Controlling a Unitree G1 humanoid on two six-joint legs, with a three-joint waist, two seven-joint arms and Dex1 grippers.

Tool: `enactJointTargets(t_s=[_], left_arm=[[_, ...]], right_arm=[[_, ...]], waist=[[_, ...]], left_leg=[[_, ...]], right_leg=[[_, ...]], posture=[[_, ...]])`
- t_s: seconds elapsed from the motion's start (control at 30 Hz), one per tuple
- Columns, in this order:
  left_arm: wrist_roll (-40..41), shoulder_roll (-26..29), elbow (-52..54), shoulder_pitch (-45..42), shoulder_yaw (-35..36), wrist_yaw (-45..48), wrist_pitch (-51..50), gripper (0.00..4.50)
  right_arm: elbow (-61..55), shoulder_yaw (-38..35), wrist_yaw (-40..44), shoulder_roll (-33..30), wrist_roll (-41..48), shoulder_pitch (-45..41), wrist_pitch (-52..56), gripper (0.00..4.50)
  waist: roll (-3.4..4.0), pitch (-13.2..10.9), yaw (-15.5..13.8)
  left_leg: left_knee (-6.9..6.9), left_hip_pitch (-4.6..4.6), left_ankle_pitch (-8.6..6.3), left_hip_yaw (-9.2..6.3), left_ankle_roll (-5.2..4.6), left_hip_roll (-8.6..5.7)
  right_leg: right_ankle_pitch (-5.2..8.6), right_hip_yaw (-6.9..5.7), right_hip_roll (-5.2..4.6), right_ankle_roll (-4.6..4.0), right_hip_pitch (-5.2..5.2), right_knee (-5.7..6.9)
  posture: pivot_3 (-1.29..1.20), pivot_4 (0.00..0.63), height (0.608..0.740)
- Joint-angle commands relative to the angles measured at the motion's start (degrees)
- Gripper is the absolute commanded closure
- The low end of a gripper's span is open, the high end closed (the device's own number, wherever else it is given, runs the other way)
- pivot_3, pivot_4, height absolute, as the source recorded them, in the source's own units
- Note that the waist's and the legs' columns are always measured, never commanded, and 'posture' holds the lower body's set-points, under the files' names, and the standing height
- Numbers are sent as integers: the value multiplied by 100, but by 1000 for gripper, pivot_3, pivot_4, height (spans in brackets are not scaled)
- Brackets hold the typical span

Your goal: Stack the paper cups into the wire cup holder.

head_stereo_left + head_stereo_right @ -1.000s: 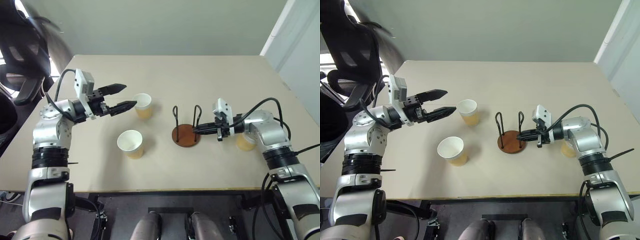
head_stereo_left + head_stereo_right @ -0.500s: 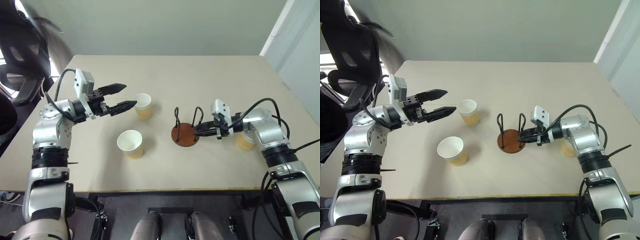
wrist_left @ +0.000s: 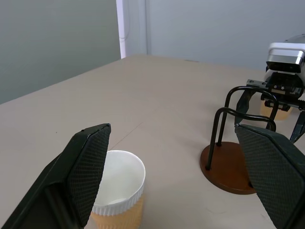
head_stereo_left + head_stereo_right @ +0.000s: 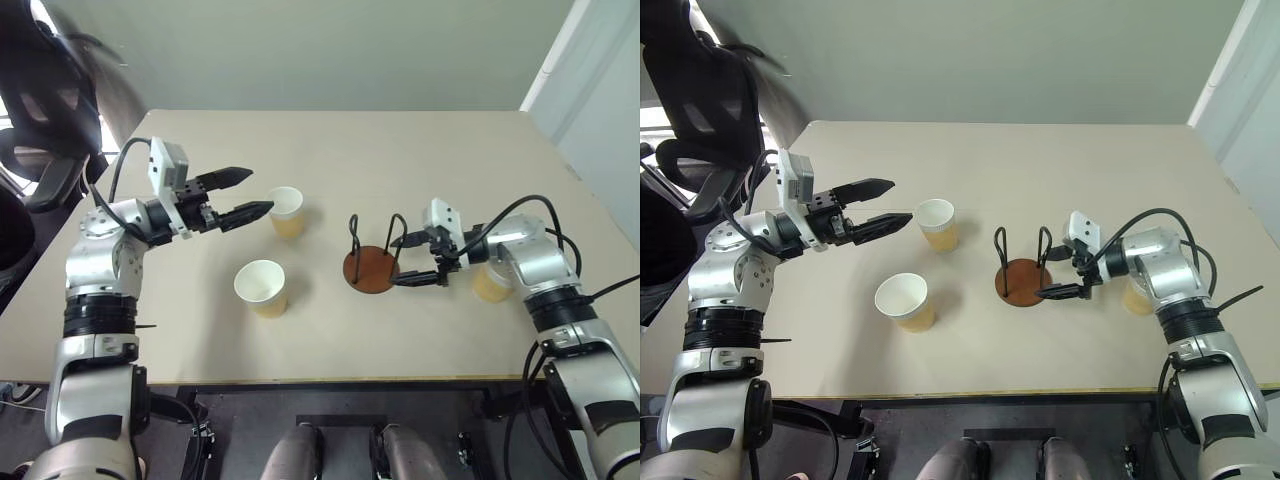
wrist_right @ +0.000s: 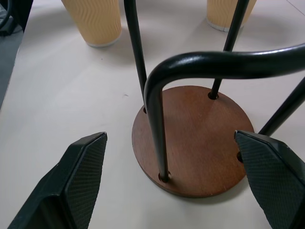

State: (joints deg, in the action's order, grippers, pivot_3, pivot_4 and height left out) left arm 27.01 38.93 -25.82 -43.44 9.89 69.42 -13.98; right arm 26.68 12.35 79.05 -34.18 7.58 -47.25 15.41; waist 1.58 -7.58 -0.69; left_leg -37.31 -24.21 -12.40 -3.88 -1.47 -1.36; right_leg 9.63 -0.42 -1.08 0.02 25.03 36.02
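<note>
The wire cup holder [image 4: 372, 270], a reddish-brown disc with black wire loops, stands empty at the table's middle. My right gripper [image 4: 400, 263] is open on the holder's right side, and the near loop [image 5: 157, 95] rises between its spread fingers without touching them. One paper cup [image 4: 286, 210] stands upright left of the holder, just off the tips of my open left gripper [image 4: 260, 190]. A second paper cup [image 4: 261, 287] stands nearer the front edge. A third paper cup [image 4: 490, 283] sits behind my right wrist, partly hidden.
The tan table [image 4: 420, 160] has free room at the back and on the right. A black office chair [image 4: 45, 110] stands off the table's left corner. A white wall panel [image 4: 590, 90] is at the right.
My right gripper was shut at the holder's right loop and has opened wide. The left arm and the cups have stayed put, but the holder has turned and shifted slightly.
</note>
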Motion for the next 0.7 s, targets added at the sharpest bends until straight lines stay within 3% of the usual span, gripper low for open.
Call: enactJointTargets(t_s=[0.03, 0.7], left_arm=[[35, 57, 90, -128, 102, -29, -29, 0], [-144, 58, 15, -160, -95, -92, -372, 0]], right_arm=[[-139, -115, 29, -167, -19, -140, -171, 37], [-346, -514, -130, -751, 120, -333, 272, 37]], waist=[[0, 0, 1], [0, 0, -2]], left_leg=[[0, 0, 0, 0, 0, 0], [0, -1, 0, 0, 0, 0]], right_leg=[[0, 0, 0, 0, 0, 0], [0, 0, 0, 0, 0, -1]], posture=[[0, 150, 740], [0, 150, 740]])
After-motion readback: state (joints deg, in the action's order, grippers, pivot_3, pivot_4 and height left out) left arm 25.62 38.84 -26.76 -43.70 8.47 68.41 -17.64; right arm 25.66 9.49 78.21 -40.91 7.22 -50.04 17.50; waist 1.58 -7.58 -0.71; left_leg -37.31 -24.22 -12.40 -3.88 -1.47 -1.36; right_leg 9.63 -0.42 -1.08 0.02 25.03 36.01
